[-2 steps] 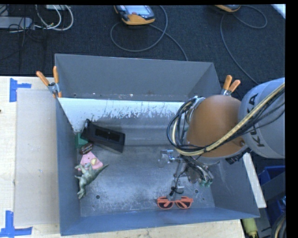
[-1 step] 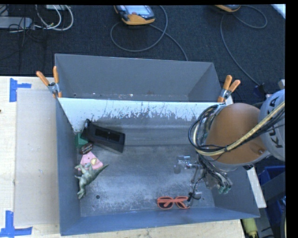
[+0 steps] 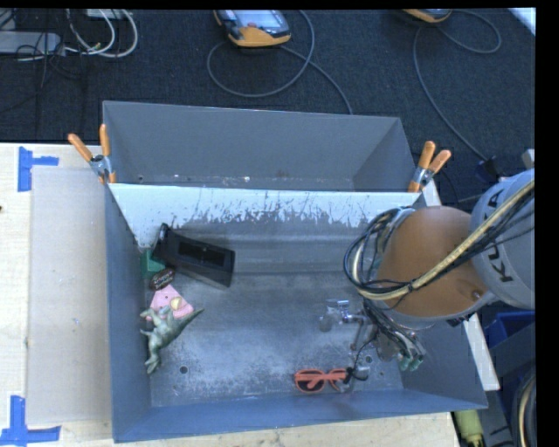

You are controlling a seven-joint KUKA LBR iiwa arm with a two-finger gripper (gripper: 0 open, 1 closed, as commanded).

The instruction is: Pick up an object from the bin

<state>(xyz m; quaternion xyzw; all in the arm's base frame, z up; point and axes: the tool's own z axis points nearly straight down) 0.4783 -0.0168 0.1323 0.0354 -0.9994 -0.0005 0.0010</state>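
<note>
The gripper (image 3: 360, 370) was seen at the right end of the orange sunglasses (image 3: 319, 380), near the front wall of the bin (image 3: 262, 349). How far it was opened could not be told. The thin frame should be straddled squarely before being squeezed.

Dark carpeted floor (image 3: 175, 79), loose cables (image 3: 94, 26)

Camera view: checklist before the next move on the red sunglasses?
1. Gripper at the right end of the red sunglasses: ok.
2. Sunglasses actually gripped: cannot tell.
3. Sunglasses lie apart from other things; toy dinosaur and black box are far left: ok.
4. Room to the bin front wall: not ok, the sunglasses lie close to it.
</note>
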